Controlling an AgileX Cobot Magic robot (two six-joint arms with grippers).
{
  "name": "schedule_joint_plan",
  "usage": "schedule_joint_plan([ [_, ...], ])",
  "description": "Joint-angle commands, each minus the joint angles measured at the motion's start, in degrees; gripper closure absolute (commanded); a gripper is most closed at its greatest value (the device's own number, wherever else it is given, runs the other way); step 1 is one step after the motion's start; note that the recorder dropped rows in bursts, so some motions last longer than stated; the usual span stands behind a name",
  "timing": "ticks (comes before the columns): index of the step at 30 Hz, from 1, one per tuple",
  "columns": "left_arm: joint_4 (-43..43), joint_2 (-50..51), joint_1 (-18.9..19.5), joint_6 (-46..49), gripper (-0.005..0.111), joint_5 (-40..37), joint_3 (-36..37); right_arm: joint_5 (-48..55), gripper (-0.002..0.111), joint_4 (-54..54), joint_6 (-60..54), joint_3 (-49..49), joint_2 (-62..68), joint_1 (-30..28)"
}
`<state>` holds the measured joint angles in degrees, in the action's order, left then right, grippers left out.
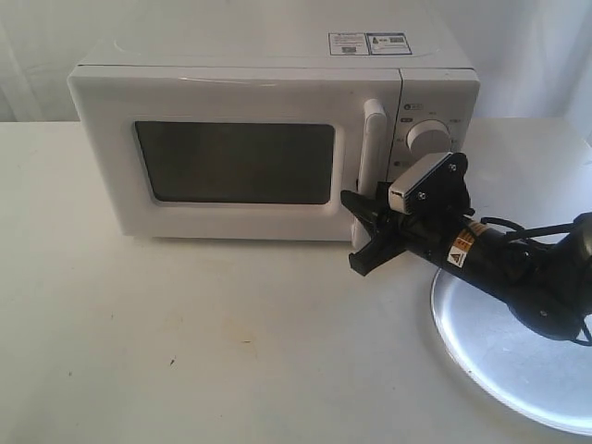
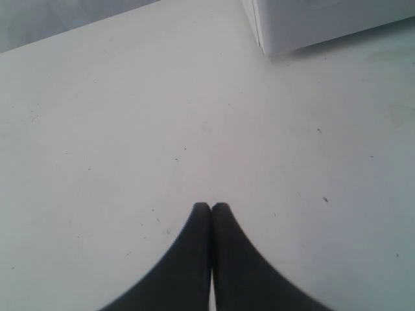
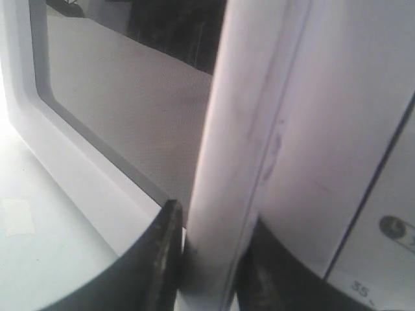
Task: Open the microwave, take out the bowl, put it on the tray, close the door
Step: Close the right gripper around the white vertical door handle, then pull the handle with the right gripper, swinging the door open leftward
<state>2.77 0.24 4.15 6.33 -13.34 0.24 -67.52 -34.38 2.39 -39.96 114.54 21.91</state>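
Black right gripper [image 3: 211, 227] clamps smooth white handle [image 3: 240, 129].

Exterior view: raised, frontal, angled down on the boxy white microwave [image 1: 268, 139] and flat white bench [image 1: 185, 342]. Left wrist view: close above bare bench, microwave's corner just in view. Right wrist view: hard against the tall white bar handle [image 3: 240, 149], shared with the exterior view.
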Motion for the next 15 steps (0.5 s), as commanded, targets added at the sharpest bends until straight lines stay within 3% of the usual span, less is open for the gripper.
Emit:
schedule_joint_plan([
  [1, -0.22, -0.24, -0.21, -0.1, 0.107, 0.06, -0.24, -2.45, 0.108, -18.35, -4.82, 0.74, 0.04, 3.23],
  [15, -0.22, -0.24, -0.21, -0.1, 0.107, 0.06, -0.24, -2.45, 0.108, -24.36, -5.2, 1.76, -0.83, 3.23],
])
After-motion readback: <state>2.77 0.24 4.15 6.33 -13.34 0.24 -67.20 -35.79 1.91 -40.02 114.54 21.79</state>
